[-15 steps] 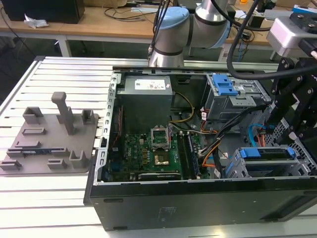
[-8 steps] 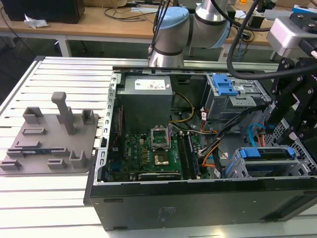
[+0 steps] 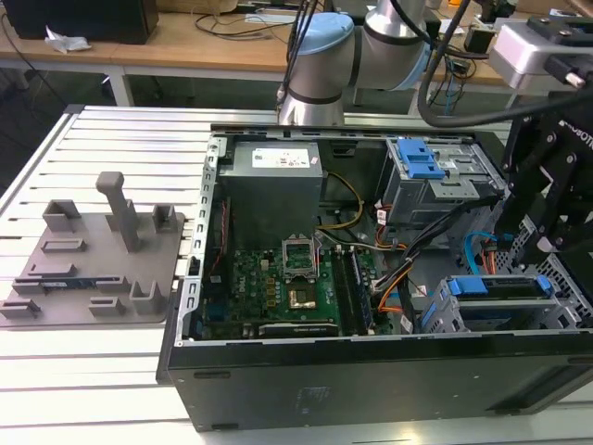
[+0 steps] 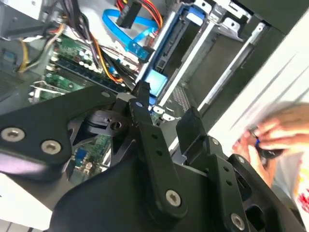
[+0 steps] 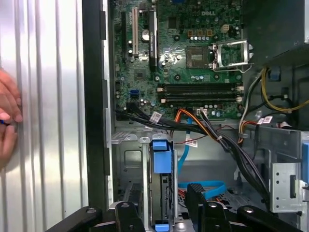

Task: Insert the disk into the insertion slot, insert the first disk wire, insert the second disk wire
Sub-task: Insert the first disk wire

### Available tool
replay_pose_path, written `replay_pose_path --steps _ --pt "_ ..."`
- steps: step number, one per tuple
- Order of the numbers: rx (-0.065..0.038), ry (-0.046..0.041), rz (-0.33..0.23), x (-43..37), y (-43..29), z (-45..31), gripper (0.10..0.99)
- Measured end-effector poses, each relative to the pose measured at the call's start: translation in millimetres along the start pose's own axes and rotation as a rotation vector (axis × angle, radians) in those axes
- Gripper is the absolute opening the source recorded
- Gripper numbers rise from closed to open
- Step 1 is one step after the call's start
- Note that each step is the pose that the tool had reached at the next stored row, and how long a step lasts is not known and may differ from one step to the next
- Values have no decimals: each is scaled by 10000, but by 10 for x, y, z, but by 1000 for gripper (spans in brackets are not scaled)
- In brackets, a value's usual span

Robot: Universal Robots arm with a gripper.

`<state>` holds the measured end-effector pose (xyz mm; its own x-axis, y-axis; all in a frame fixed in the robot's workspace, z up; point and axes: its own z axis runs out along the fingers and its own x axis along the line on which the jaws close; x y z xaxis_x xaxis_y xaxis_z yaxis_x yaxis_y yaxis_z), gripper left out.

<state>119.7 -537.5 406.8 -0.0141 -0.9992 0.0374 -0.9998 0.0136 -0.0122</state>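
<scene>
A white slatted metal table [image 3: 102,371] carried a black open-sided computer tower case [image 3: 324,380] laid flat. A grey moulded fixture tray [image 3: 93,260] sat beside it at the exterior view's left. The silver and pale-blue jointed robot arm [image 3: 320,56] rose behind the case and reached across to the exterior view's right. There its black gripper [image 3: 547,232] hung over the corner of the case that held the drive cages. A green motherboard [image 3: 278,278] covered the case floor.

In the near corner sat the grey perforated sheet-metal insertion slot [image 3: 443,311]. The silver disk in its bright blue plastic caddy [image 3: 491,287] lay seated inside it.

The second wrist view showed the black fingers [image 4: 149,140] spread apart with nothing between them, poised close over the caddy's blue end. In the first wrist view they stood to either side of the disk's edge; whether they touched it could not be told. That view also showed a flat blue ribbon wire [image 5: 207,186] looped on the case floor beside the slot.

Both wrist views brought in a person's hand [image 5: 7,121] on the table outside the case wall. In the second wrist view it was blurred and pinched something small and dark.
</scene>
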Motion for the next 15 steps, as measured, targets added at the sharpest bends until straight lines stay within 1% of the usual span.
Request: replay_pose_path --steps 2,3,4,5,6,7,9,11,12,13,14,15 --pt "6 370 -4 -51 1 -1 502" --pt "12 834 -9 -117 2 -3 502" --pt "15 1068 -12 -134 2 0 502" --pt "15 1170 -4 -138 2 3 502" --pt "-10 1350 279 -139 3 27 502" --pt "-36 1390 536 -140 3 42 502" --pt "-38 1511 594 -178 3 62 502" --pt "-28 1727 592 -291 5 74 502" --pt "-24 1807 592 -338 6 79 482" --pt "-19 1909 591 -398 6 83 420" --pt "-16 1984 590 -446 7 87 420" --pt "-11 2105 590 -524 9 94 420"
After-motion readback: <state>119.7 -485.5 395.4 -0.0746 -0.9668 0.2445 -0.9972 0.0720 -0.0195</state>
